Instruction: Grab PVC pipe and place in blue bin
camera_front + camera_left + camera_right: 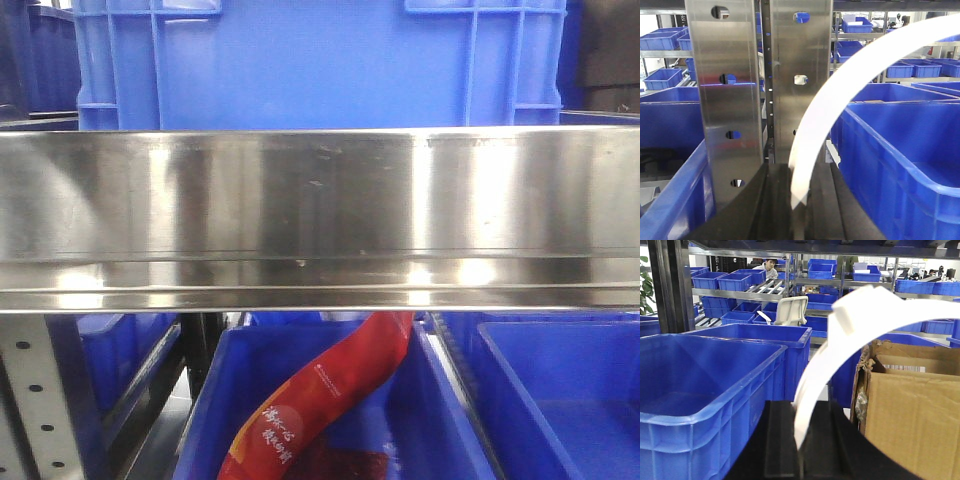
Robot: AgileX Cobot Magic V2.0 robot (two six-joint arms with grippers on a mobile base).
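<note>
In the left wrist view my left gripper (799,200) is shut on the lower end of a white PVC pipe band (840,95), which arcs up and to the right. A blue bin (900,165) stands close on its right. In the right wrist view my right gripper (800,437) is shut on the lower end of a white PVC pipe band (840,340), which arcs up to the right with a flat tab (855,310) near its top. A large empty blue bin (705,390) stands just to its left. Neither gripper shows in the front view.
Steel rack uprights (730,100) stand right ahead of the left gripper. A cardboard box (910,410) is close on the right gripper's right. The front view shows a steel shelf beam (320,210), a blue crate (320,60) above it and a bin holding a red packet (330,400) below.
</note>
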